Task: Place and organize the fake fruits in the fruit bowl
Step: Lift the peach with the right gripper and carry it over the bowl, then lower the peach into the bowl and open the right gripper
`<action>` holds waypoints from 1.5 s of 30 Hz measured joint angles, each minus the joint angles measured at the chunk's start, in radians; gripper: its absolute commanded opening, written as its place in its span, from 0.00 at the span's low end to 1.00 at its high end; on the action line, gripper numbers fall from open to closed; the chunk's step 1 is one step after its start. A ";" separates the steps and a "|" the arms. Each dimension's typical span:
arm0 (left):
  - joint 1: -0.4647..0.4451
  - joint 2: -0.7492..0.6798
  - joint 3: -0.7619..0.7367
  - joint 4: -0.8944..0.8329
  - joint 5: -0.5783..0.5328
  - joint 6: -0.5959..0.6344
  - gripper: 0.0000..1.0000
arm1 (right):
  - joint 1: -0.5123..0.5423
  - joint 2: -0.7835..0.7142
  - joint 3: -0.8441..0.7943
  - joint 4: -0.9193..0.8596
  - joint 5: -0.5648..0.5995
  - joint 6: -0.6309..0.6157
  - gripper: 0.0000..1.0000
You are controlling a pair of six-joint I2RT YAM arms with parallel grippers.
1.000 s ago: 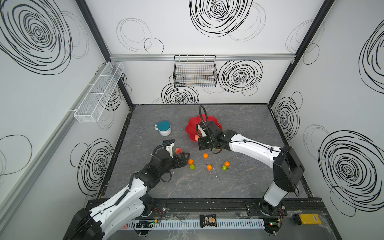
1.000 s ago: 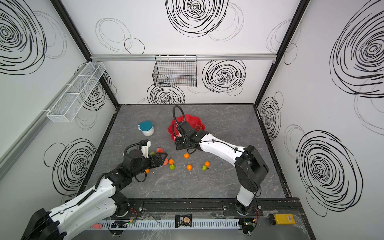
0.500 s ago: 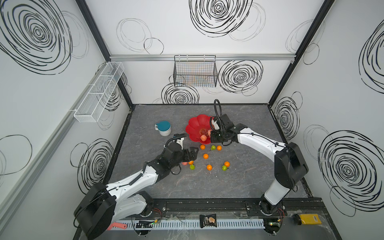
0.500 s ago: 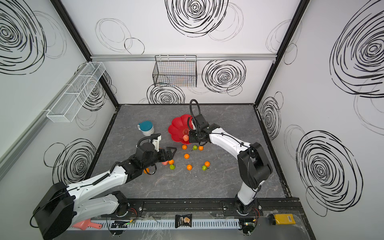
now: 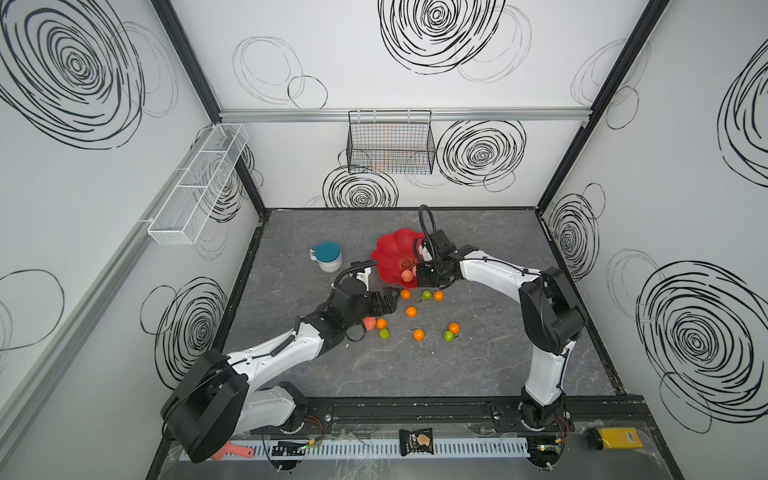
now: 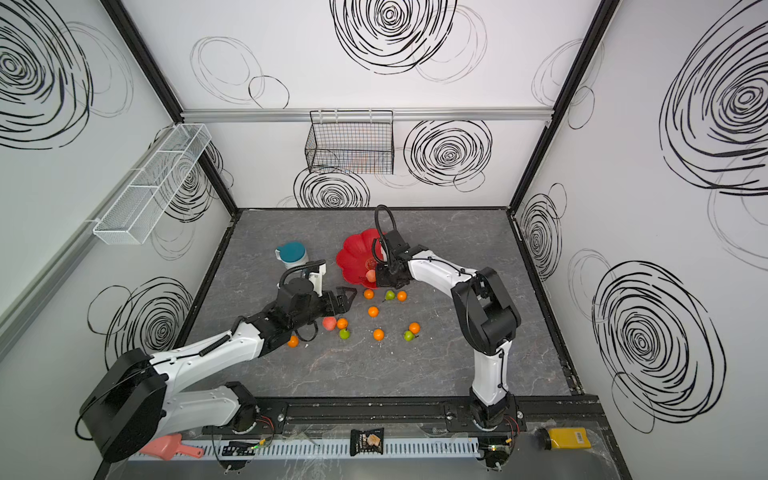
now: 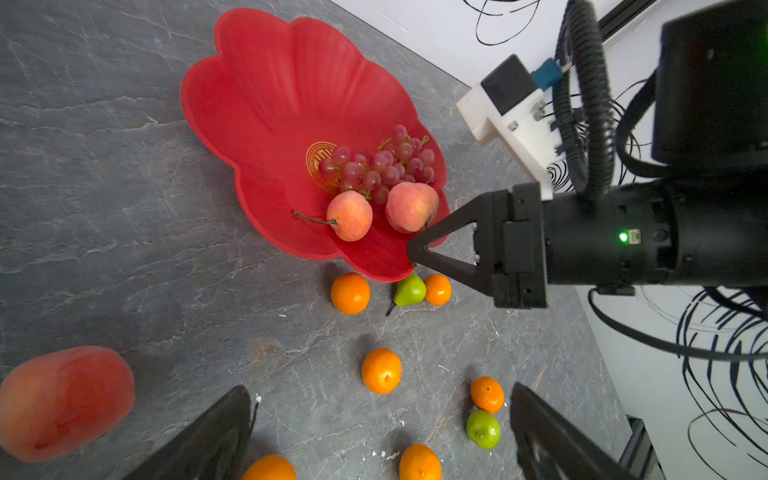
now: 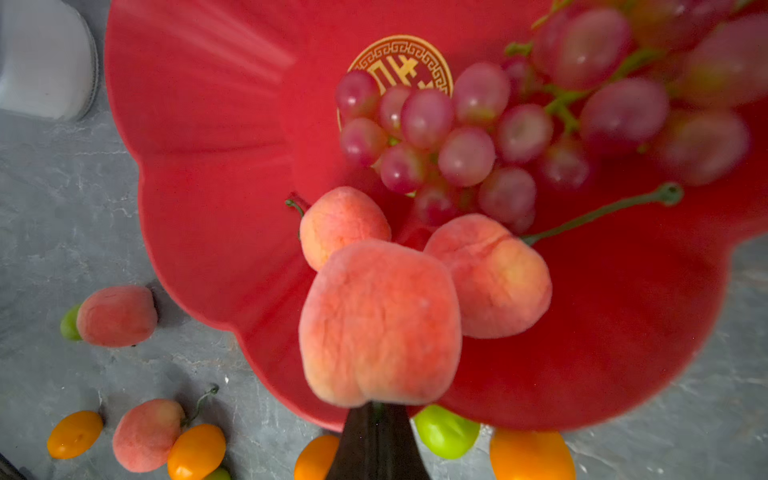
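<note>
1. The fruit bowl (image 7: 266, 83) stands on the grey surface (image 7: 104, 208), directly ahead of the right end effector (image 7: 415, 249), whose tip sits at the bowl's rim.
2. Inside the bowl, the grape bunch (image 7: 382, 166) lies partly over the gold emblem (image 7: 318, 160), farther in from that tip. The peaches (image 7: 350, 216) rest between the grapes and the tip. The right wrist view shows three of them, with the nearest peach (image 8: 380, 324) right at the fingertips.
3. The right end effector is closed, its fingers pinching the nearest peach by its thin stem.
4. Two rim oranges (image 7: 350, 293) and a rim pear (image 7: 409, 289) lie on the surface just beside the bowl's outer edge, just below the right end effector's fingers.
5. The left end effector (image 6: 351, 300) is spread wide and holds nothing. A middle orange (image 7: 381, 371) lies ahead of its gap. A loose peach (image 7: 62, 403) sits just outside one finger, and a green pear (image 7: 483, 429) is near the other.
6. The white mug (image 5: 330, 264) keeps its teal lid (image 5: 326, 250) on, so its contents are hidden. It stands beyond the left end effector, apart from it.
7. A second ago the right arm lay across the bowl's near half. It has since drawn back to the rim, closed throughout, uncovering the peaches and the rim fruits.
8. Over the same second the left end effector has reached forward toward the bowl, open all the while. The bowl has not shifted.
</note>
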 measured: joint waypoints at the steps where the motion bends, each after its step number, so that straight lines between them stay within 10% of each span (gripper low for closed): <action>1: 0.002 0.000 0.000 0.000 0.002 0.000 1.00 | -0.002 0.004 0.005 0.000 -0.001 0.000 0.00; 26: 0.032 -0.011 -0.002 0.013 0.042 0.002 0.99 | -0.013 0.080 0.067 -0.002 -0.022 0.000 0.17; 45: 0.032 -0.210 -0.057 -0.078 0.023 0.002 1.00 | 0.045 -0.127 0.024 -0.037 0.047 0.000 0.29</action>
